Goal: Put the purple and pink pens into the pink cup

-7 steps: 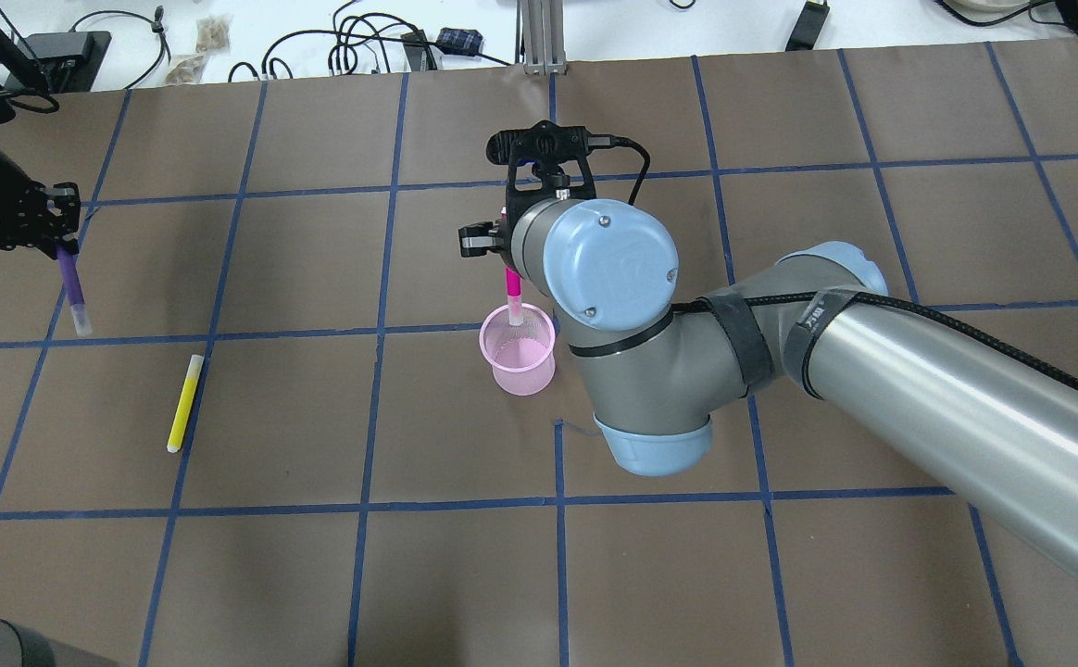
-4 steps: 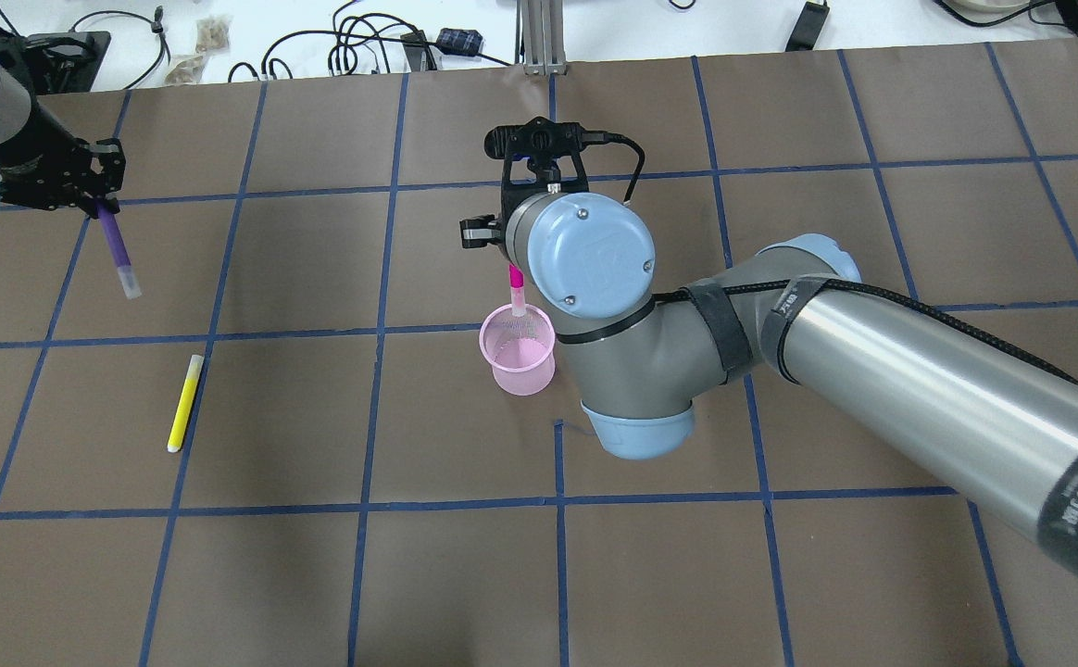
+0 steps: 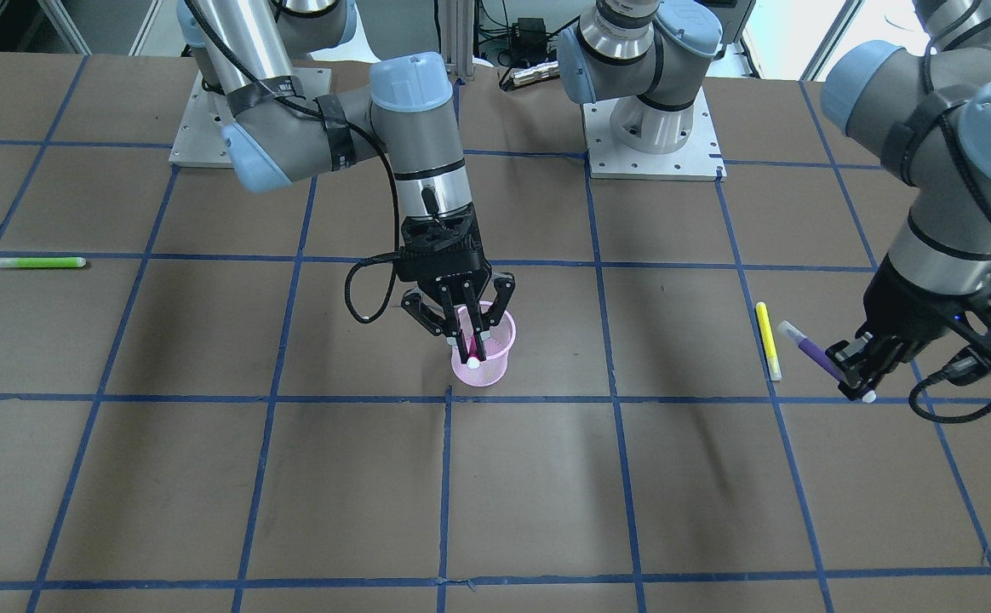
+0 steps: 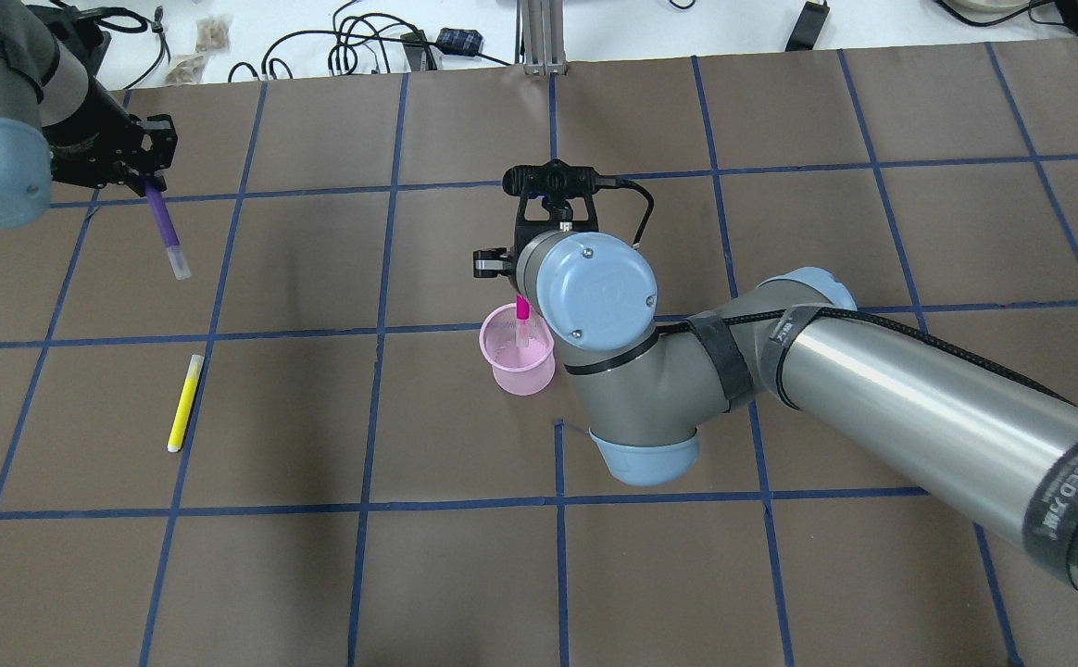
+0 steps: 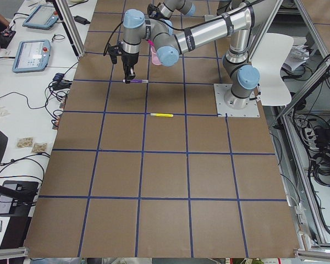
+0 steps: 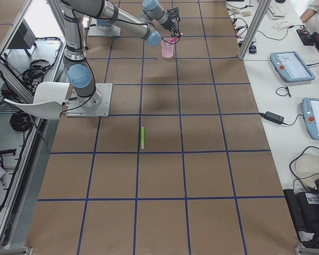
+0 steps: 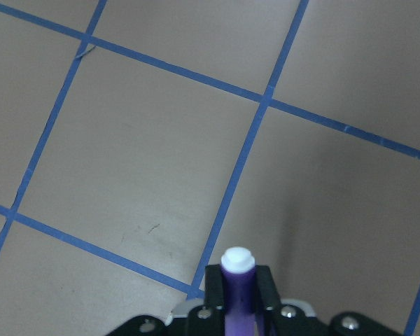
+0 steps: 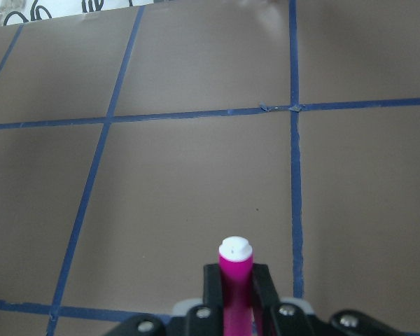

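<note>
The overhead view looks forward and down from behind the robot's edge onto the middle of the bench (image 4: 465, 574), and the front view faces back from the opposite edge, steeply down, with the arm bases (image 3: 691, 157) at its top; both share the cup (image 4: 518, 366) and yellow pen (image 4: 184, 403). The two side views stand high and far beyond the left and right ends, each taking in its own end to just past the middle. Each wrist camera hangs close over the bench top, looking along its pen: purple pen (image 7: 237, 287) left, pink pen (image 8: 235, 280) right.
</note>
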`<state>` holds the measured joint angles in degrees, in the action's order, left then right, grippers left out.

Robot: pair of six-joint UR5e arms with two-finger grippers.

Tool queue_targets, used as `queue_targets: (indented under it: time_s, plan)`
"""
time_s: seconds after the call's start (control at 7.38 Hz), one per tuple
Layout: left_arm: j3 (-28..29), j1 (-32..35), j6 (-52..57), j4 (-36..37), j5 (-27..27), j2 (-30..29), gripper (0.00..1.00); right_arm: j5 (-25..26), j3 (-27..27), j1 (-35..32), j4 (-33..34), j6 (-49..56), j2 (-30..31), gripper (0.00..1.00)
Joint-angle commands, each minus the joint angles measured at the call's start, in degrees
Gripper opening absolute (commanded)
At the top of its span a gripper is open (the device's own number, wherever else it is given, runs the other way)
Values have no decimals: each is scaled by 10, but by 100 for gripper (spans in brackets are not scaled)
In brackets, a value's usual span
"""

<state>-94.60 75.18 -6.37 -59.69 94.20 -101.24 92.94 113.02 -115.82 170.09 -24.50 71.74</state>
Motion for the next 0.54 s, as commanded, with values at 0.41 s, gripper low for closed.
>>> queue_targets:
  time_s: [0.41]
  plan:
    - [-1, 101, -141, 7, -2, 42, 0, -13, -44, 37, -86, 16, 12, 82]
